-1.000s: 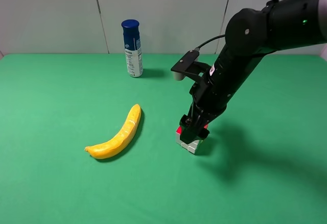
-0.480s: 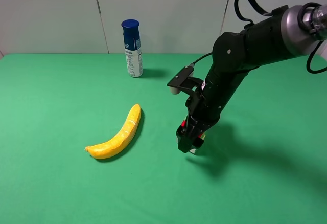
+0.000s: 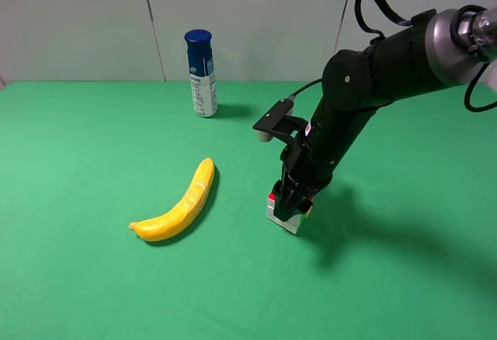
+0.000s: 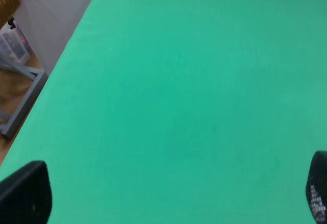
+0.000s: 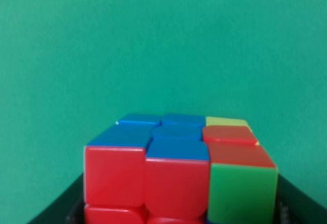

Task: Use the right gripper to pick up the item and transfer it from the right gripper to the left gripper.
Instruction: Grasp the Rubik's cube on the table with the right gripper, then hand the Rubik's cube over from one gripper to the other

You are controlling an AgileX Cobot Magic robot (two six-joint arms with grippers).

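Observation:
The puzzle cube point(image 3: 284, 220) sits right of centre on the green table point(image 3: 93, 138), its white side facing the camera. My right gripper point(image 3: 292, 203), all black, comes down on it from above, and its jaws hold the cube's sides. In the right wrist view the cube point(image 5: 179, 178) fills the space between the black jaws, showing red, blue and green squares. The cube still touches the cloth. My left gripper point(image 4: 171, 198) shows only in the left wrist view, with its fingertips point(image 4: 25, 196) far apart over bare green cloth, open and empty.
A yellow banana point(image 3: 180, 204) lies left of the cube. A blue-capped bottle point(image 3: 201, 74) stands at the back near the wall. The left wrist view shows the table's edge point(image 4: 61, 55) with floor beyond it.
The right gripper dropped over the cube and hid it, then closed, and the cube's white side shows again below the jaws. The banana and bottle have not moved.

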